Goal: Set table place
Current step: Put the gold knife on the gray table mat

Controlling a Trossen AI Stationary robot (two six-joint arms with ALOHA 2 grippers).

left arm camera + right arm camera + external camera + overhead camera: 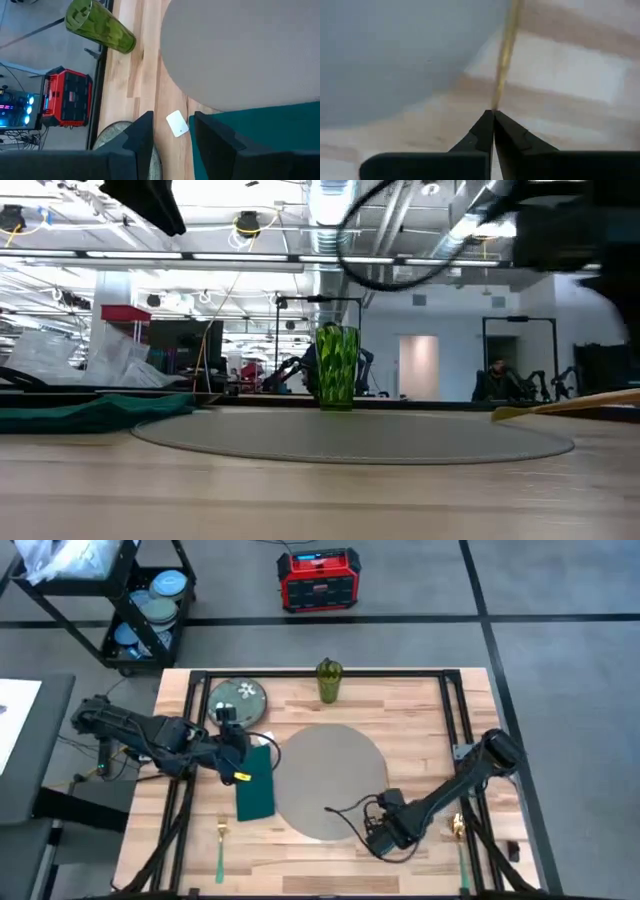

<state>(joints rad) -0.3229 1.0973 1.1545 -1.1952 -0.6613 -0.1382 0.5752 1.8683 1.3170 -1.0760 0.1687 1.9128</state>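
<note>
The round grey place mat (330, 780) lies flat in the middle of the wooden table (420, 700). My left gripper (172, 135) hovers open between the green floral plate (238, 698) and the teal napkin (256, 785), over a small white tag (176, 123). My right gripper (493, 117) is at the mat's near right edge (378, 840), shut on a thin gold utensil (505, 55). A green glass (328, 680) stands upright at the far edge. My right gripper pinches one end of the gold utensil's thin shaft (496, 102) between its two fingertips. The shaft runs straight on ahead of the fingers, beside the mat's edge. In the low view the utensil (570, 405) slants, its flat free end (505, 414) low by the table.
A gold fork with a green handle (221, 845) lies near the front left. Another gold and green utensil (460, 840) lies at the front right. A black wire cart (150, 610) and a red box (318, 580) stand beyond the table's far edge.
</note>
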